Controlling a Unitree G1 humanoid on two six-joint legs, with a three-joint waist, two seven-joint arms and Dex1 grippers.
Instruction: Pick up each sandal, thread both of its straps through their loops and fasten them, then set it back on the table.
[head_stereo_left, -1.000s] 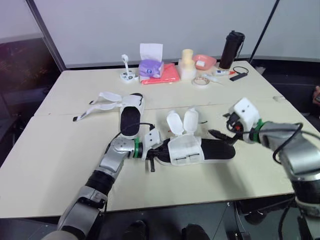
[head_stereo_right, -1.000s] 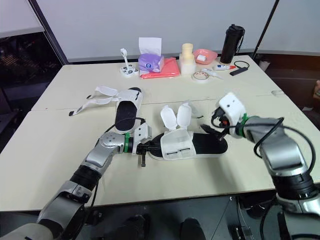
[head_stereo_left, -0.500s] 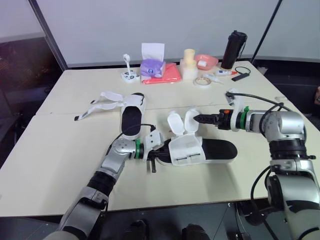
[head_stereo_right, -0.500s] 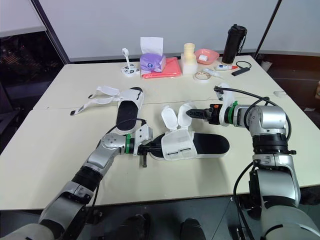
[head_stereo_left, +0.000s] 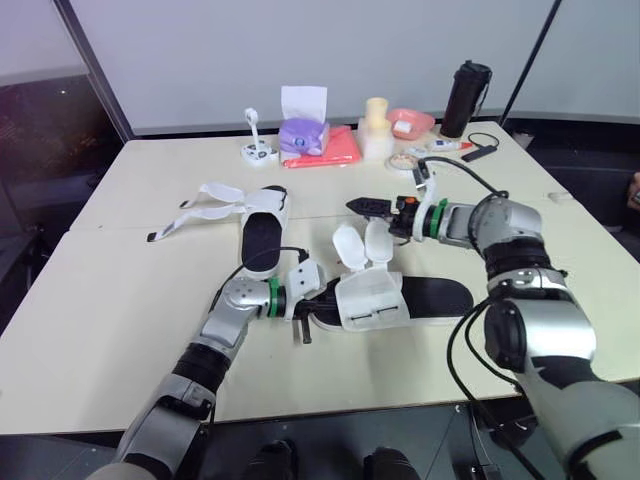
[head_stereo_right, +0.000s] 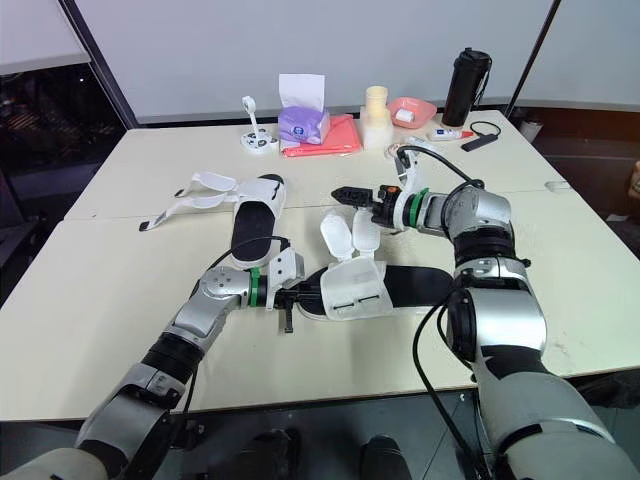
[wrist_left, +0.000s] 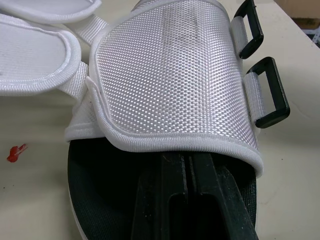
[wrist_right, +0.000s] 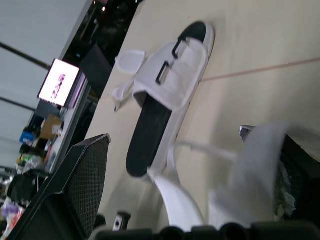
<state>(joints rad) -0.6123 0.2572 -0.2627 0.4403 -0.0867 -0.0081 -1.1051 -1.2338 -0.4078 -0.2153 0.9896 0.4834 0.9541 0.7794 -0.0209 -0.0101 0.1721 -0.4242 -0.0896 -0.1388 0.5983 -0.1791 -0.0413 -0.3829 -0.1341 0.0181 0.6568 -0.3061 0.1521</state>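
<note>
far sandal (head_stereo_left: 258, 228): lies flat on the bench (head_stereo_left: 110, 300), its near end close beside the left arm's wrist. Its straps (head_stereo_left: 205, 197) are splayed open toward the robot's left. Not yet fastened; reads as waiting its turn.
left end effector (wrist_left: 188, 165): black fingers pressed together and slid in at the toe of the near sandal, lying on the footbed under the white mesh upper (wrist_left: 165, 75). Judged purpose: to pin the shoe down so it does not skid while the straps are worked.
near sandal (head_stereo_left: 430, 297): on the bench at centre, toe toward the left arm, heel toward the robot's right.
loops (wrist_left: 272, 92): two black rectangular rings on the near edge of the upper, both empty.
strap flaps (head_stereo_left: 350, 245): two white tabs standing up on the far side of the upper, side by side, unthreaded.
right end effector (head_stereo_left: 356, 205): fingers spread wide, hovering just above and behind the flaps. Wrist view shows a white flap blurred beside one finger, nothing clamped. Judged to be lining up to pinch a flap.
step: threading not yet begun on this sandal.
</note>
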